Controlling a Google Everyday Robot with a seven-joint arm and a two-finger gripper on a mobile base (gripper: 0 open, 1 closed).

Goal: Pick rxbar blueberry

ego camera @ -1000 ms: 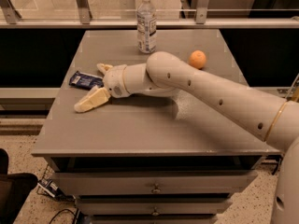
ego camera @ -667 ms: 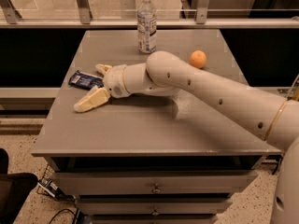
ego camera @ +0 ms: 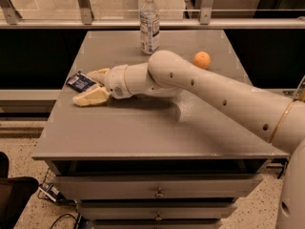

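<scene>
Cream pincer (ego camera: pixel 83 87), 2 fingers spread, beside the flat glossy dark-blue rxbar blueberry (ego camera: pixel 79 80) on matte grey table (ego camera: pixel 143 128).

Lab: fingers (ego camera: pixel 90 97) over grey drawer cabinet (ego camera: pixel 143 133)

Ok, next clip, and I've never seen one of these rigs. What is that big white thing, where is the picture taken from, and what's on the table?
The white thing is a robot arm, reaching in from the right across a grey table with drawers below. There is one camera view, looking down at the table from its front; where the camera is mounted is not on record. At the arm's tip is the gripper, low over the table's left side. Its two pale jaws are spread open and hold nothing. A small dark blue snack bar, the rxbar blueberry, lies flat right at the jaw tips. Further back stands a water bottle, and an orange sits to the right, behind the arm.
</scene>
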